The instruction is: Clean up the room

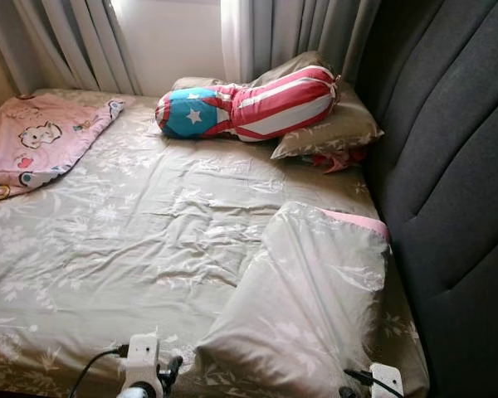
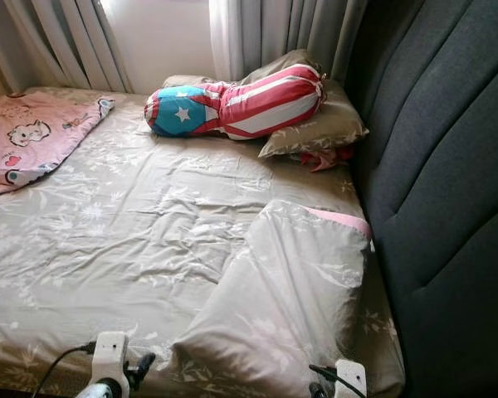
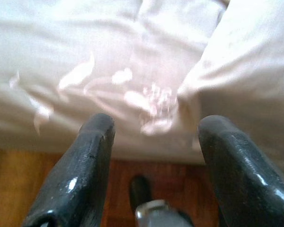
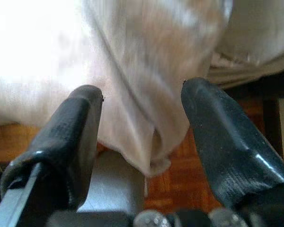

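A beige flowered pillow (image 1: 303, 294) with a pink edge lies slanted at the bed's near right corner. Farther back, a red-and-white striped bolster (image 1: 249, 104) with a blue star end rests on another beige pillow (image 1: 336, 124). A pink cartoon blanket (image 1: 33, 145) lies bunched at the far left. My left gripper (image 3: 154, 127) is open, low at the bed's near edge, facing the sheet. My right gripper (image 4: 142, 94) is open too, and a hanging fold of beige cloth (image 4: 151, 142) shows between its fingers. Both wrists sit at the bottom of the eye views.
The bed's beige sheet (image 1: 149, 224) is wrinkled in the middle. A dark grey padded headboard (image 1: 448, 166) runs along the right side. Grey curtains (image 1: 75, 41) hang behind the bed. A small red item (image 1: 336, 160) peeks from under the far pillow. Wooden floor (image 3: 19, 184) lies below the bed edge.
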You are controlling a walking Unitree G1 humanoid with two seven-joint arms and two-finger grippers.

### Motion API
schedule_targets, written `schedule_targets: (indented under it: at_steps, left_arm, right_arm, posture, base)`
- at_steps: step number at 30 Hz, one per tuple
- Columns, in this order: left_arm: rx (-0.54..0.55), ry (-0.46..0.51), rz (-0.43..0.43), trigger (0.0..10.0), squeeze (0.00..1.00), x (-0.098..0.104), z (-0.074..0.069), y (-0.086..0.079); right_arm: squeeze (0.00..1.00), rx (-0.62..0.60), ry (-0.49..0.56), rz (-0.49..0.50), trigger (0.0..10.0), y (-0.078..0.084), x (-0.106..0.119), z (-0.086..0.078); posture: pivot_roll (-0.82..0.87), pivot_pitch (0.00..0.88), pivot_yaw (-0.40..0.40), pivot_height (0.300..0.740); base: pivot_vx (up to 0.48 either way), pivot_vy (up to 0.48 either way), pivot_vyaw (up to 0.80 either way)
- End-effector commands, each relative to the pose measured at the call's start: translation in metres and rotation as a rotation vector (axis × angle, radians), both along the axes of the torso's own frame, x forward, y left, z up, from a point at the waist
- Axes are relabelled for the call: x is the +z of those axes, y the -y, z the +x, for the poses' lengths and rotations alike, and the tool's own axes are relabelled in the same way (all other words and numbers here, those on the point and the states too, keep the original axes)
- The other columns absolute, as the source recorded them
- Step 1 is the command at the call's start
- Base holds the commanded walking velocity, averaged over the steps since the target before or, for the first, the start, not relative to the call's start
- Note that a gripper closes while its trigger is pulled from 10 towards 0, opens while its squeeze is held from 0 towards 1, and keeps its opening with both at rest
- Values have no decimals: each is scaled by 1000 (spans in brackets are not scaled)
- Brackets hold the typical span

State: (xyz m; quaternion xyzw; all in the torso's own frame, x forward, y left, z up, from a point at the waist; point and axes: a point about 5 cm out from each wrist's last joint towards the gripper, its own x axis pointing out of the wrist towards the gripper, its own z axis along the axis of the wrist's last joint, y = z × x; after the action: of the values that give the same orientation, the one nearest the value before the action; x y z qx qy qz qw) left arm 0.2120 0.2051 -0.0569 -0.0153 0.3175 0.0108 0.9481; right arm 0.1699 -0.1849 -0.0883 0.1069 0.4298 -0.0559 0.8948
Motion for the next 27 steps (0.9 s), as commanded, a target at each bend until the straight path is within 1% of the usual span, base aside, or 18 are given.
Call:
schedule_targets:
  at_steps: [1, 2, 3, 4, 6, 7, 8, 9, 12, 13, 18, 21, 23, 25, 27]
  left_arm:
    - [-20, 101, -4, 10000, 0, 14, 18, 2]
    - [-20, 101, -4, 10000, 0, 14, 18, 2]
    - [-28, 134, 0, 10000, 0, 19, 23, 3]
    - [-36, 196, 0, 10000, 0, 27, 30, 3]
    - [-43, 277, -1, 10000, 0, 37, 39, 3]
    - [-45, 329, 2, 10000, 0, 44, 43, 2]
    - [-45, 329, 2, 10000, 0, 44, 43, 2]
    - [-43, 419, 2, 10000, 0, 57, 48, 2]
    - [-45, 475, 1, 10000, 0, 65, 48, 4]
    - [-49, 506, -1, 10000, 0, 68, 47, 6]
    - [-51, 529, -2, 10000, 0, 70, 44, 9]
    - [-61, 516, -6, 10000, 0, 70, 44, 14]
    - [-72, 509, -2, 10000, 0, 70, 44, 15]
    - [-84, 509, -3, 10000, 0, 71, 44, 18]
    - [-81, 513, -10, 10000, 0, 72, 45, 19]
  right_arm:
    - [0, 0, 155, -6, 10000, -8, 23, 43]
    - [0, 0, 155, -6, 10000, -8, 23, 43]
    - [0, 1, 177, -4, 10000, -9, 25, 47]
    - [0, 3, 221, 7, 10000, -9, 30, 54]
    - [0, 7, 283, 23, 10000, -10, 38, 63]
    - [0, 16, 332, 24, 10000, -11, 44, 70]
    - [0, 16, 332, 24, 10000, -11, 44, 70]
    - [0, 25, 405, 18, 10000, -12, 53, 79]
    - [0, 17, 453, 7, 10000, -13, 58, 83]
    - [0, 9, 485, -10, 10000, -12, 61, 84]
    - [0, -8, 486, -40, 10000, -11, 60, 81]
    - [0, 3, 472, -51, 10000, -15, 58, 79]
    - [0, 10, 480, -48, 10000, -16, 59, 79]
    - [0, 22, 524, -30, 10000, -23, 63, 82]
    - [0, 22, 530, -30, 10000, -24, 64, 84]
  posture:
    - [47, 15, -56, 740]
    - [47, 15, -56, 740]
    - [44, 15, -56, 740]
    - [39, 16, -55, 740]
    - [31, 16, -56, 740]
    - [29, 16, -56, 740]
    - [29, 16, -56, 740]
    - [24, 16, -58, 740]
    - [23, 14, -58, 740]
    - [21, 12, -59, 740]
    - [21, 6, -60, 740]
    - [22, 0, -60, 720]
    - [24, 0, -58, 715]
    - [21, 0, -56, 710]
    - [21, 0, -54, 710]
  base:
    - [0, 0, 0]
    - [0, 0, 0]
    - [0, 0, 0]
    - [0, 0, 0]
    - [0, 0, 0]
    - [0, 0, 0]
    - [0, 0, 0]
    - [0, 0, 0]
    - [0, 0, 0]
    - [0, 0, 0]
    - [0, 0, 0]
    - [0, 0, 0]
    - [0, 0, 0]
    - [0, 0, 0]
    - [0, 0, 0]
